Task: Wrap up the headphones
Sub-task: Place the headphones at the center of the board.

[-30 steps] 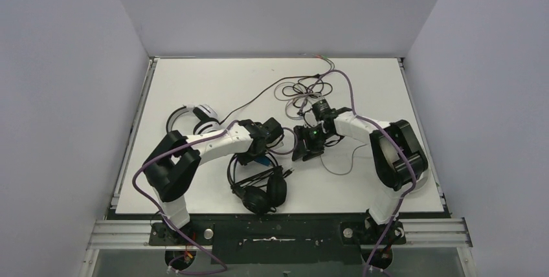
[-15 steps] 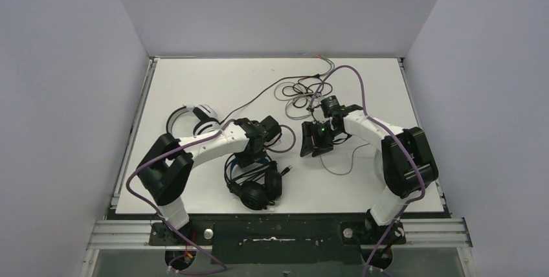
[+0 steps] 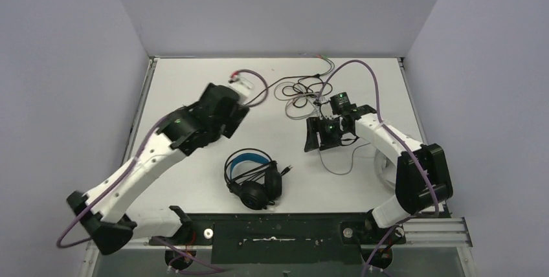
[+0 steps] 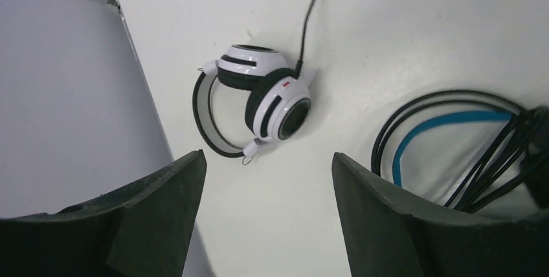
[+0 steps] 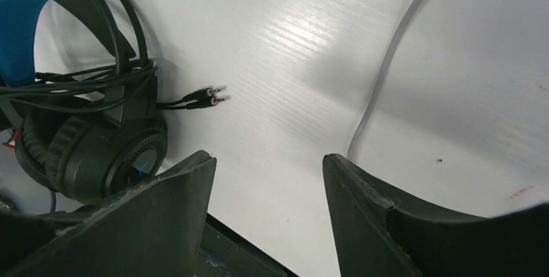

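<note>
The left arm point(image 3: 155, 154) has lifted off the black headset point(image 3: 254, 177) and swung out toward 10 o'clock on the tabletop point(image 3: 194, 180), its claw spreading as it went, while the right arm has drawn a little toward 3 o'clock. The black headset lies uncovered at 6 o'clock, its cable gathered across the blue-lined band and its plugs point(image 5: 210, 96) poking out, so it looks done. The left claw point(image 4: 267, 160) stands wide with nothing between its fingers, and the right claw point(image 3: 320, 136) is likewise parted and empty. The next job is probably the white headset point(image 4: 256, 99), hidden beneath the left arm from above but plain in the wrist view: it lies below the left claw at 12 o'clock, cups folded together, its band looping toward 9 o'clock and its dark cable point(image 4: 311, 18) running off toward 1 o'clock. Its long axis lies across the view, parallel to the gap between the fingers. The left arm is far nearer; the right is well apart.
</note>
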`<action>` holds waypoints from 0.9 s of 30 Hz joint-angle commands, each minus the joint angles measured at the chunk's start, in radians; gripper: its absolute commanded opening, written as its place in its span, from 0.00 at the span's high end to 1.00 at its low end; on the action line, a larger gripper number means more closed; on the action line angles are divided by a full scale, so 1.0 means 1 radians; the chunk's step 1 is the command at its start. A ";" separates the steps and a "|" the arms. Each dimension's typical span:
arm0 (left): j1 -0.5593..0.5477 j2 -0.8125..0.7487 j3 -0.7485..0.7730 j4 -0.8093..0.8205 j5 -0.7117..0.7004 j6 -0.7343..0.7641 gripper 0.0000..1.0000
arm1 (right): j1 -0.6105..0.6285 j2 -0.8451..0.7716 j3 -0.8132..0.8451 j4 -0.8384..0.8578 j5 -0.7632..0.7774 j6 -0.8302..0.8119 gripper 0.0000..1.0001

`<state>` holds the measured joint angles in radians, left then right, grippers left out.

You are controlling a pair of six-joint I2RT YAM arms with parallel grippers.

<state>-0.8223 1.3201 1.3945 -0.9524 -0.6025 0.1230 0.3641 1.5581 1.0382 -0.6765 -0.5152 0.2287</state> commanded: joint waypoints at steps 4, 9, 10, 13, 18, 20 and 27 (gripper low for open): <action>0.499 -0.353 -0.190 0.168 0.237 -0.303 0.21 | -0.004 -0.227 -0.054 0.164 -0.018 -0.002 0.35; 0.810 -0.274 -0.217 0.123 0.245 -0.486 0.15 | 0.001 -0.428 -0.133 0.325 -0.008 0.000 0.01; 0.842 -0.237 -0.208 0.122 0.264 -0.514 0.15 | -0.001 -0.457 -0.143 0.340 -0.008 -0.004 0.00; 0.916 -0.106 -0.210 0.189 0.300 -0.579 0.15 | -0.001 -0.530 -0.166 0.371 0.012 0.022 0.00; 0.996 0.164 -0.103 0.175 0.339 -0.636 0.19 | -0.011 -0.554 -0.161 0.307 0.059 0.071 0.00; 1.011 0.222 -0.122 0.235 0.335 -0.616 0.18 | -0.017 -0.540 -0.152 0.271 0.029 0.052 0.00; 1.082 0.413 -0.164 0.432 0.447 -0.473 0.29 | -0.027 -0.611 -0.180 0.275 0.028 0.016 0.00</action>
<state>0.2146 1.6585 1.2064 -0.6704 -0.2661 -0.4362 0.3462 1.0138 0.8589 -0.4213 -0.4973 0.2718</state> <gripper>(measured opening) 0.750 0.999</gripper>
